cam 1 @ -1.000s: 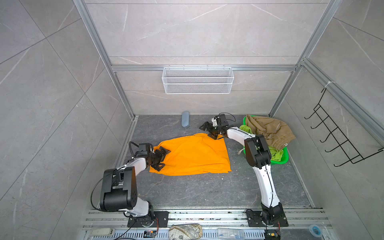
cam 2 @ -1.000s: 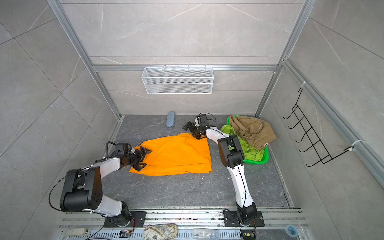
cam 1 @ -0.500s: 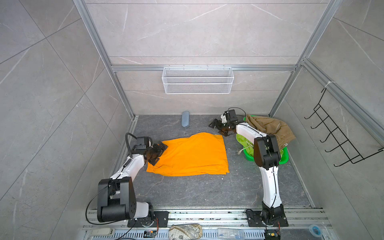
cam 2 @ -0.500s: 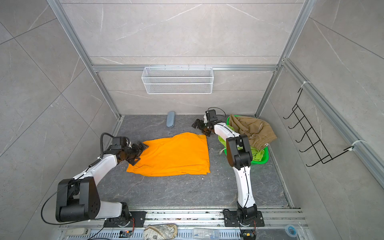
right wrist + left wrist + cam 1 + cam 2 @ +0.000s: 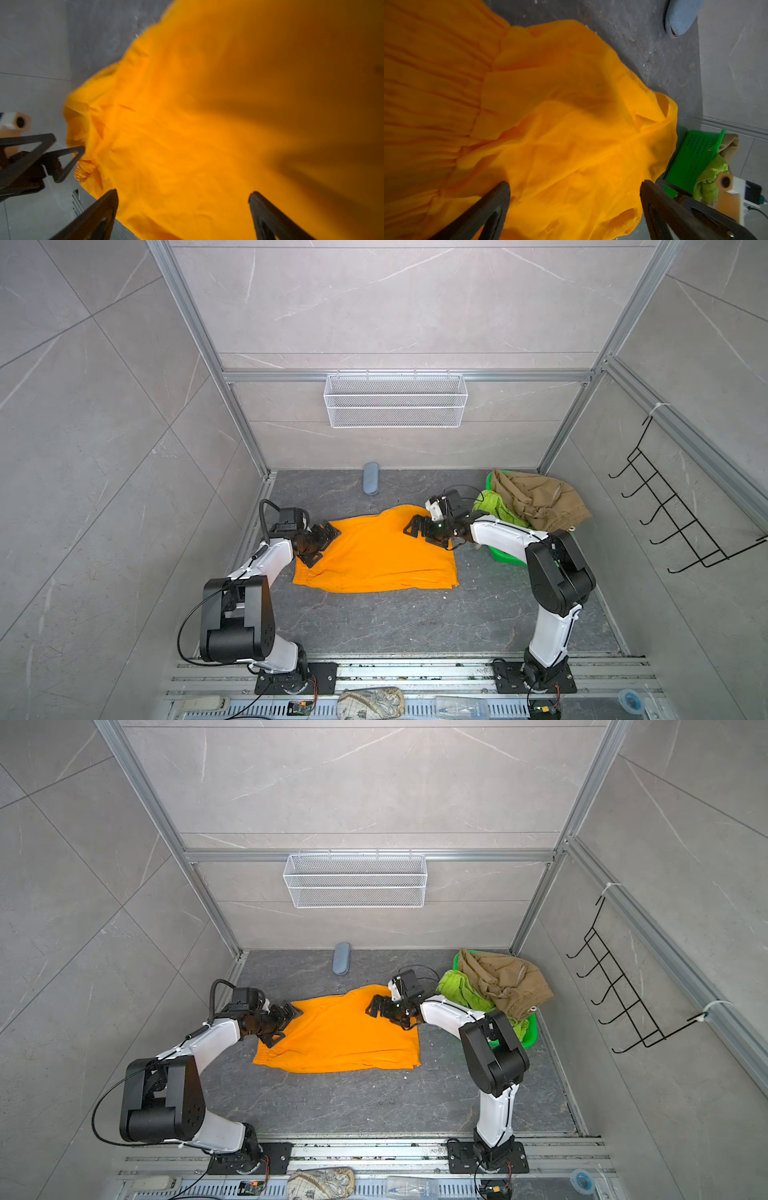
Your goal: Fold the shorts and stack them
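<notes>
The orange shorts (image 5: 374, 560) (image 5: 336, 1040) lie spread flat on the dark floor in both top views. My left gripper (image 5: 326, 545) (image 5: 286, 1025) is open at their left edge, and in the left wrist view its fingers straddle orange cloth (image 5: 571, 124) without pinching it (image 5: 575, 185). My right gripper (image 5: 422, 535) (image 5: 386, 1017) hovers open over the far right part of the shorts (image 5: 207, 124), nothing between its fingers (image 5: 184, 193). The khaki shorts (image 5: 536, 499) and the lime green shorts (image 5: 496, 508) are heaped in the green basket (image 5: 505, 558).
A blue-grey case (image 5: 370, 484) lies by the back wall. A white wire basket (image 5: 395, 400) hangs on the back wall and a black hook rack (image 5: 681, 522) on the right wall. Tiled walls close in the floor on three sides.
The right gripper pulled back toward the basket, then came forward over the orange shorts' far right part. The left gripper shifted slightly at the left edge. The shorts lie flatter.
</notes>
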Robot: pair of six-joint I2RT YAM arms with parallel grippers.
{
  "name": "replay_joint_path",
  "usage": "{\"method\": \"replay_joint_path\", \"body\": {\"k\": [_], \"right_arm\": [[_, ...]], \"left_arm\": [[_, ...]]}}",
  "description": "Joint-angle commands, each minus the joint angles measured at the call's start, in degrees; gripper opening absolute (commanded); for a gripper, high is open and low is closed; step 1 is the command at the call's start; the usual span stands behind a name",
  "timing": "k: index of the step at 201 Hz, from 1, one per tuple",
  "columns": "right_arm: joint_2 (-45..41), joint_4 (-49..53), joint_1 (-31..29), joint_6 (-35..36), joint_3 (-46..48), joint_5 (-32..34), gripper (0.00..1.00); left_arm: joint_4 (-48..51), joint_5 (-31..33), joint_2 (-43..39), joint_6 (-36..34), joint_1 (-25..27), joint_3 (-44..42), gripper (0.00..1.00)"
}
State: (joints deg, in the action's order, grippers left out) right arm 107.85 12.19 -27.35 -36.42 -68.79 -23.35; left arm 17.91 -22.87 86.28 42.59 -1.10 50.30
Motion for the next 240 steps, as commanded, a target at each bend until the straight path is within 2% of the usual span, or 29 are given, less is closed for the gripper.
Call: {"method": "replay_joint_path", "body": {"k": [1,28,62,90,109,148,173,183,207,240], "right_arm": [[-4.83,-2.00,0.35,0.11,4.58,-0.03,0.99],[-5.40,-0.66,1.40,1.77,8.04,1.56,0.99],[-4.77,1.60,5.50,4.13,10.25,3.36,0.99],[-3.51,3.95,7.37,7.11,10.36,5.57,0.99],[-3.09,5.95,6.79,8.38,9.37,7.11,0.99],[-7.12,6.94,6.51,8.45,8.86,9.62,0.99],[-10.84,8.08,5.96,9.45,7.62,11.22,0.99],[-12.28,9.09,5.28,10.16,6.72,13.23,0.99],[-15.53,10.78,2.74,12.16,5.12,20.50,0.99],[-21.53,10.98,-3.42,16.00,4.68,35.47,0.99]], "left_arm": [[-0.75,-1.04,1.59,1.00,0.27,0.33,1.00],[-1.16,1.52,3.40,1.02,0.21,-0.04,1.00],[1.53,6.02,7.21,-0.36,-2.36,3.93,1.00],[1.61,2.54,13.71,-0.09,-6.36,7.40,0.99],[4.74,4.10,14.95,-2.98,-6.68,11.65,0.99],[7.43,2.63,8.75,-8.68,-6.84,18.60,0.99],[8.41,13.03,2.18,-15.68,-7.09,17.21,0.99],[8.49,17.00,0.36,-17.99,-7.44,15.67,0.99],[11.87,18.27,0.20,-22.83,-9.95,15.05,0.99],[13.93,13.62,6.53,-24.67,-12.33,16.66,0.99]]}}
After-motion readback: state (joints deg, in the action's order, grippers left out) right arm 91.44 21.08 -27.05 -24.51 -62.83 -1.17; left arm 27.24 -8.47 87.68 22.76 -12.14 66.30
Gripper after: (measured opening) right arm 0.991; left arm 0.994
